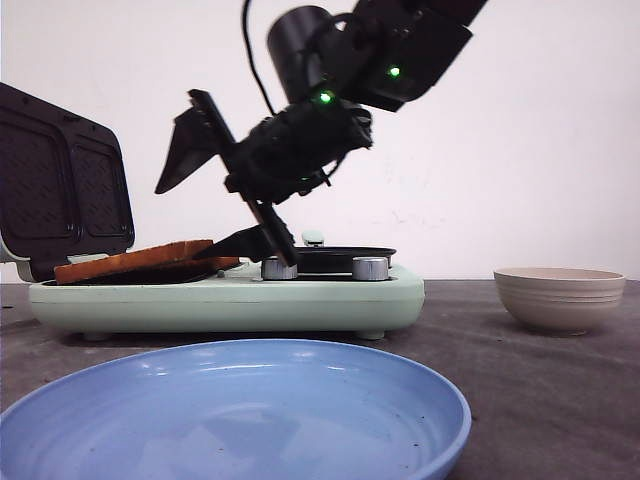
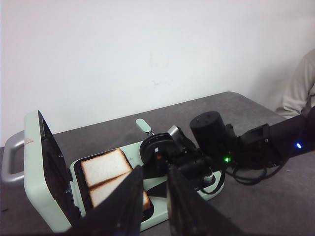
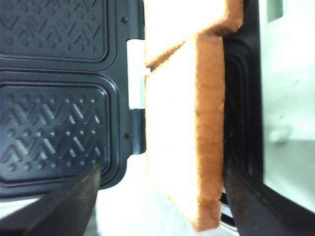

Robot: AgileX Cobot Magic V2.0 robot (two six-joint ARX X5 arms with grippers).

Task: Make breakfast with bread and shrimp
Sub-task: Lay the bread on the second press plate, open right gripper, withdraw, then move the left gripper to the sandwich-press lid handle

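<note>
Two untoasted bread slices (image 1: 140,260) lie side by side on the left hotplate of an open pale-green sandwich maker (image 1: 300,297). My right gripper (image 1: 180,225) is open and tilted over them. Its lower finger touches the near slice's right edge and its upper finger is raised clear. In the right wrist view the near slice (image 3: 177,142) stands between the open fingers of the right gripper (image 3: 162,169), its crust against one finger. My left gripper (image 2: 155,169) is narrowly open and empty, well back from the bread (image 2: 103,166). No shrimp is in view.
The sandwich maker's lid (image 1: 60,180) stands open at the left. A round black pan (image 1: 345,257) sits on the machine's right half behind two knobs. A blue plate (image 1: 400,385) lies at the front. A beige ribbed bowl (image 1: 560,298) stands at the right, its inside hidden.
</note>
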